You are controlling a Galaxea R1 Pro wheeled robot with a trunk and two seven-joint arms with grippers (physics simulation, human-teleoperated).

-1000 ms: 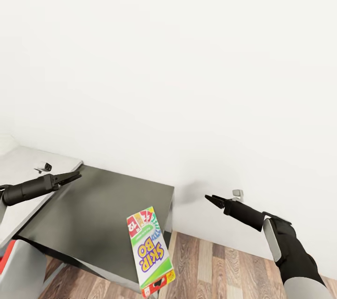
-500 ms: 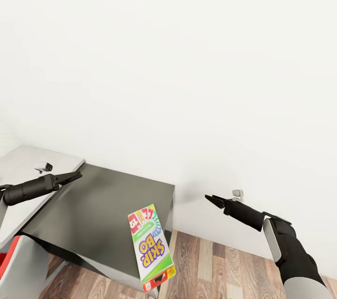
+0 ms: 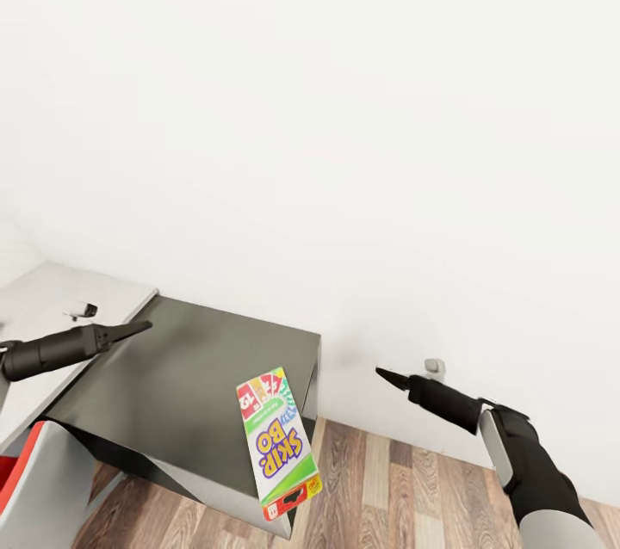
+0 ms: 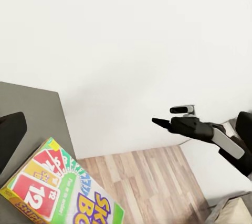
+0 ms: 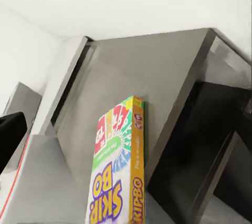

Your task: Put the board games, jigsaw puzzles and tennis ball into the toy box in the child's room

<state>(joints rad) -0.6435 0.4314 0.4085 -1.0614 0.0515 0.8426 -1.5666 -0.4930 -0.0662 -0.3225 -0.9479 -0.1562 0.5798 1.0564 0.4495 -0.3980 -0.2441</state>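
The white wall (image 3: pixel 344 101) takes up most of what I see from my head, with wood-plank floor (image 3: pixel 387 480) at its foot. Below it stands the table (image 3: pixel 189 377), its dark grey top joined on my left to a light grey top (image 3: pixel 52 299). A chair (image 3: pixel 34 489), grey with a red edge, is tucked in at the near left corner.

The one toy before me is the SKIP-BO board game (image 3: pixel 275 444), a thin flat box lying on the dark top at its near right corner, with its lower end hanging out past the table edge over the floor. Its long axis runs from the table's middle out toward me and slightly rightward; my right wrist view shows its printed face, yellow spine along the right.

My left tool (image 3: pixel 129 329) hovers over the seam between the two tops, its fingers spread wide open, holding nothing. My right tool (image 3: pixel 387 377) hangs off the table's right side in front of the wall, likewise open and empty.

The box lies between the two, down and to the right of my left tool, down and to the left of my right. I judge the right arm better placed, since the overhanging end faces its side, and the tool is already open wide enough to take the thin edge.

The small grey object (image 3: pixel 82 309) seen against the light top is the camera on my left arm.
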